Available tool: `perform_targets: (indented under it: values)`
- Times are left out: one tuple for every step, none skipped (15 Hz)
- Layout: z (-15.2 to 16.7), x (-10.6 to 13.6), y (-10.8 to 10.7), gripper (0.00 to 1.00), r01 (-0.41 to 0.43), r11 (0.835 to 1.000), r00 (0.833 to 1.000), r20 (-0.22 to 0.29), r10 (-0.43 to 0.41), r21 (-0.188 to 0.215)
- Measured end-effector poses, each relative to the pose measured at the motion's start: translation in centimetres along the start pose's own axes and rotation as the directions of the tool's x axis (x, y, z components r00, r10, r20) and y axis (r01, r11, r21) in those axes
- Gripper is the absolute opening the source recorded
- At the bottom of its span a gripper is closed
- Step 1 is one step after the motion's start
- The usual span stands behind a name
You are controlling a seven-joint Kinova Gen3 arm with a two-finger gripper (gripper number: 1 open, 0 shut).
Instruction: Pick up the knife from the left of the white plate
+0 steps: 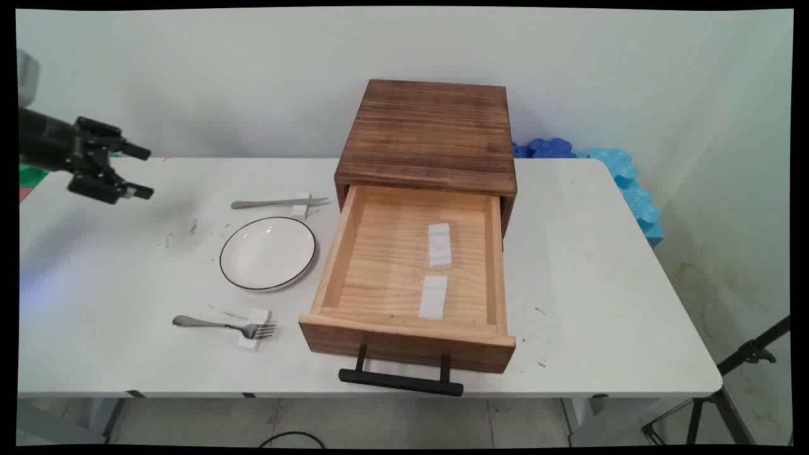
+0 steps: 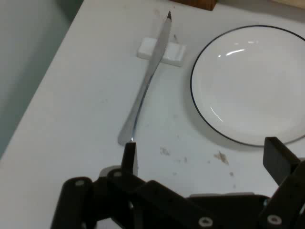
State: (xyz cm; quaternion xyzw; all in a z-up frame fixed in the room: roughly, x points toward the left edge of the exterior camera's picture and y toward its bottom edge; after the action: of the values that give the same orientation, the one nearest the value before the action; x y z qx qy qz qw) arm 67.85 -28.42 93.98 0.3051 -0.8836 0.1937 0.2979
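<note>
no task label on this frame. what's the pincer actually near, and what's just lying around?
Near the pincer (open, holding nothing, above the table):
- knife on a white rest
- plate beside the knife

Lying apart:
- fork on a second white rest
- wooden box with its drawer open, two white blocks inside
- blue foam behind the table
</note>
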Motion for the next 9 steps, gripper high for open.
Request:
perform_targets:
  values:
    - [0.7, 0.8, -0.3, 1.0, -0.012, 1.0, 1.0, 0.01, 0.012, 0.0]
    - [1.4, 1.6, -0.6, 1.0, -0.024, 1.0, 0.999, 0.021, 0.024, -0.001]
    - [2.0, 2.4, -0.9, 1.0, -0.035, 0.999, 0.999, 0.03, 0.035, -0.002]
    - [2.9, 3.2, -1.3, 1.0, -0.051, 0.999, 0.998, 0.042, 0.051, -0.003]
    - [3.5, 3.9, -1.7, 1.0, -0.064, 0.998, 0.997, 0.053, 0.064, -0.003]
    - [4.0, 4.3, -1.9, 1.0, -0.073, 0.997, 0.995, 0.062, 0.073, -0.004]
    - [4.8, 5.0, -2.3, 1.0, -0.087, 0.996, 0.993, 0.073, 0.088, -0.005]
    - [5.3, 5.4, -2.5, 1.0, -0.097, 0.995, 0.992, 0.082, 0.097, -0.006]
    - [6.1, 5.9, -2.9, 1.0, -0.11, 0.994, 0.989, 0.095, 0.11, -0.008]
